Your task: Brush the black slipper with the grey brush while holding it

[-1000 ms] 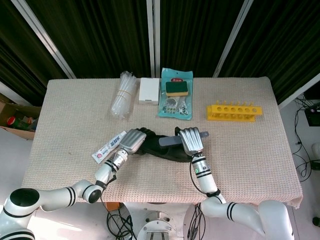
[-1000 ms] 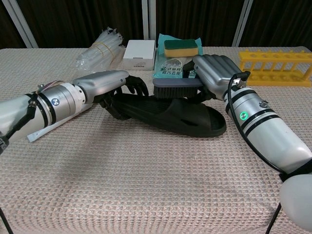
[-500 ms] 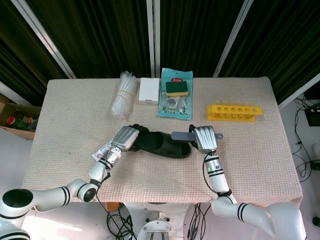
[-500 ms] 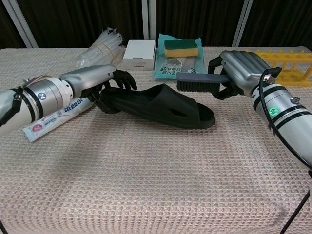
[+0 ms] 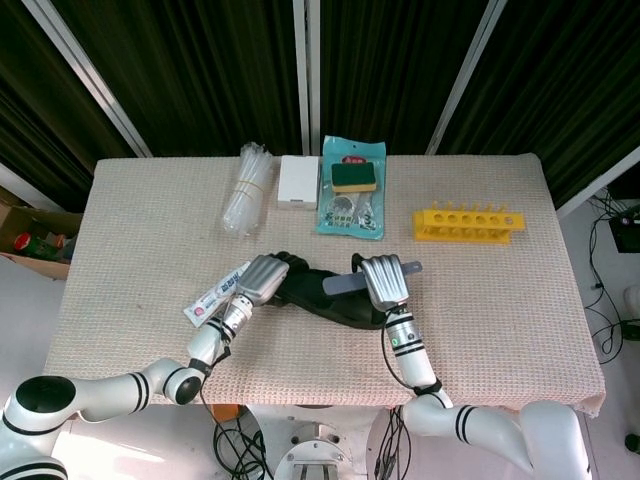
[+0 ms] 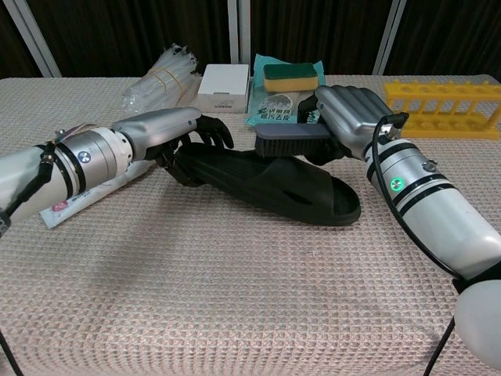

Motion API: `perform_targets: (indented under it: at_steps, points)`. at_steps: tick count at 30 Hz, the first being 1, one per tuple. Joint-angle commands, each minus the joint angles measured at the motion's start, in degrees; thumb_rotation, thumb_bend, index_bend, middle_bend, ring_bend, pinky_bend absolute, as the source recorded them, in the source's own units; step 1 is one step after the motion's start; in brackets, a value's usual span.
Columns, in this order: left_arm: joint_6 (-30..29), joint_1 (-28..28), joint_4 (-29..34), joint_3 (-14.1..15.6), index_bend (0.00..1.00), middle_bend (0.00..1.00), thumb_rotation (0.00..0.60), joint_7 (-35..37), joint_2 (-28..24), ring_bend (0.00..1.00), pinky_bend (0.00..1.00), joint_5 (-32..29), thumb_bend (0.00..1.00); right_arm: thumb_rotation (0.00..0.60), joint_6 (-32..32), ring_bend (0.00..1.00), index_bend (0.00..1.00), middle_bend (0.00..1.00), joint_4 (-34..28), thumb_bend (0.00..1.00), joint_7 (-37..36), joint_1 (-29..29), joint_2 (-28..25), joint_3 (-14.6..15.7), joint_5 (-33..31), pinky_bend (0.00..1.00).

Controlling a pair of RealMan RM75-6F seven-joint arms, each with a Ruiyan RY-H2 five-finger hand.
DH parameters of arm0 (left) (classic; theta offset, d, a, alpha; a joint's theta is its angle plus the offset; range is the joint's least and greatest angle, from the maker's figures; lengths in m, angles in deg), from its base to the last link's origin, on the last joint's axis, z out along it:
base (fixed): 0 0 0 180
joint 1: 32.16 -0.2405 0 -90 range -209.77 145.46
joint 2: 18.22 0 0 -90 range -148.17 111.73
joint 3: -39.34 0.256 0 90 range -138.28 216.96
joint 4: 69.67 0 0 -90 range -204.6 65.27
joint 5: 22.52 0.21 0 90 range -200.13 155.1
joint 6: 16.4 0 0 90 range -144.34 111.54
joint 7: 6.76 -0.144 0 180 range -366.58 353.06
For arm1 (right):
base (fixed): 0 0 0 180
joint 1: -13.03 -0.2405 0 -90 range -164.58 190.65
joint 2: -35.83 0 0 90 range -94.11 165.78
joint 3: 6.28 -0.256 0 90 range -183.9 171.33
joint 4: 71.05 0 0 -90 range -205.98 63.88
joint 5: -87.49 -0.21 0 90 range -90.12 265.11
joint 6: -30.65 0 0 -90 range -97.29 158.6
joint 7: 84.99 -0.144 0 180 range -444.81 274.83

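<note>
The right robot hand, clenched around the grey brush, has swung back in from clear of the toe end of the black slipper and now holds the bristles down on the slipper's upper, near its middle. The left robot hand keeps its fingers wrapped on the slipper's heel end, which sits raised off the surface while the toe rests on it, beside the toothpaste tube. This reads as another brushing stroke beginning, so the task looks mid-way, with scrubbing under way.
</note>
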Motion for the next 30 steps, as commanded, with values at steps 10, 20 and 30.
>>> perform_targets:
  at_steps: [10,20,30]
  points:
    - [-2.61,-1.87,-1.08,-0.11,0.27,0.30,0.600,2.49,-2.40,0.24,0.38,0.81,0.43,0.600,5.63,1.00,1.00,1.00,-5.97,0.98,-4.25,6.81,-9.75,3.70,2.75,1.00]
    - [-3.37,-2.14,-4.03,-0.49,0.23,0.28,0.600,5.18,-2.00,0.22,0.36,1.64,0.42,0.600,9.86,1.00,1.00,1.00,-9.10,0.98,-8.66,13.04,-16.56,7.73,5.09,1.00]
    - [-3.12,-1.99,-4.63,0.48,0.03,0.12,0.560,5.02,-1.89,0.13,0.31,2.99,0.11,0.600,9.92,1.00,1.00,1.00,-1.08,0.97,-12.14,15.19,-16.79,9.17,6.13,1.00]
